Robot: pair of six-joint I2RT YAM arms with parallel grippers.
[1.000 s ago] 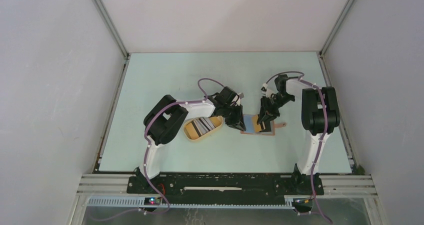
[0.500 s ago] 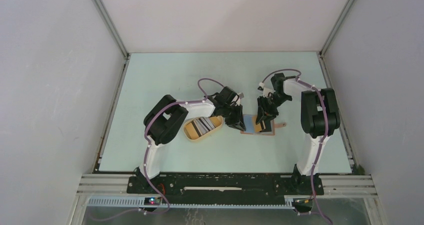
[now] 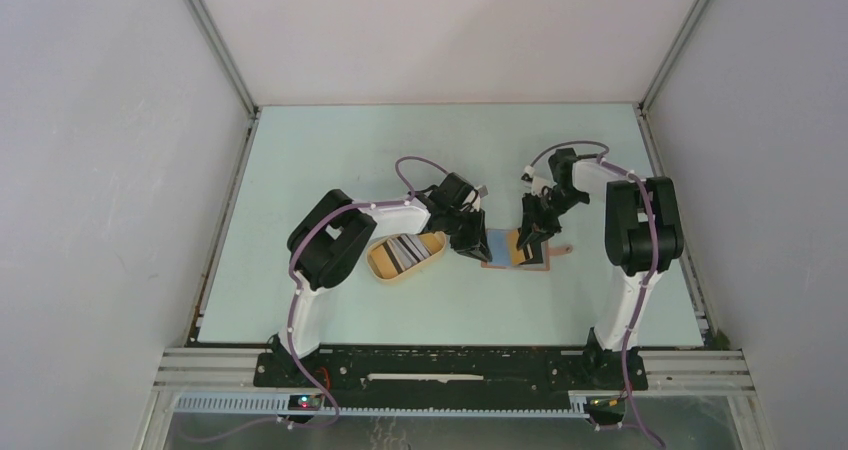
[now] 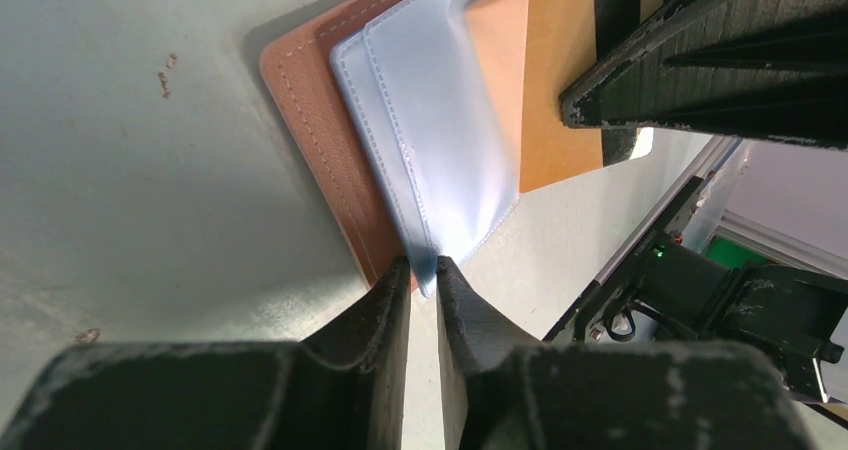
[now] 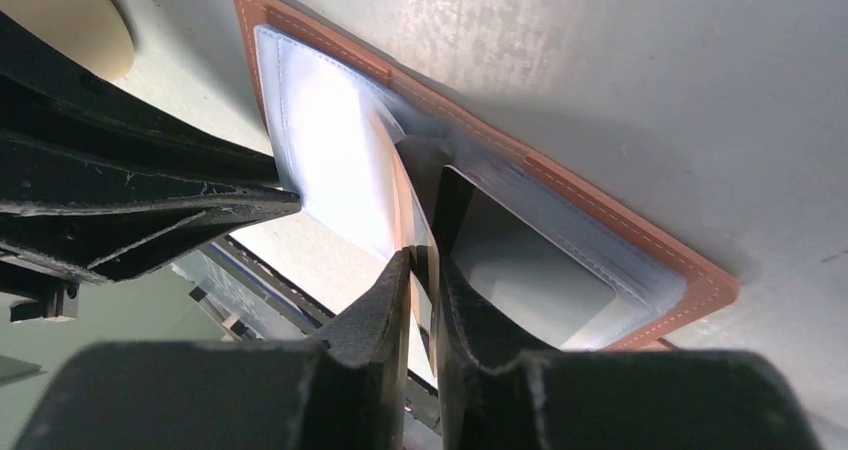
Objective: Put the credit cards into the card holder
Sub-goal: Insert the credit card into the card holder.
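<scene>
The reddish-brown card holder [image 3: 545, 267] lies open on the table, its light blue lining [image 4: 440, 120] facing up. My left gripper [image 4: 423, 268] is shut on the near corner of a blue sleeve and holds it lifted. My right gripper [image 5: 420, 262] is shut on the edge of a thin orange-tan card [image 4: 545, 80], which stands tilted over the holder's pockets [image 5: 530, 260]. In the top view the left gripper [image 3: 474, 247] and right gripper [image 3: 527, 244] face each other across the holder. More credit cards [image 3: 405, 249] lie stacked in a yellow tray.
The yellow oval tray [image 3: 383, 267] sits just left of the card holder, under the left arm. The holder's snap tab [image 3: 563, 250] sticks out to the right. Grey walls enclose the table on three sides.
The right gripper shifted slightly left and back over the holder, loosening and closing again on the card. The left gripper kept its hold on the blue sleeve.
</scene>
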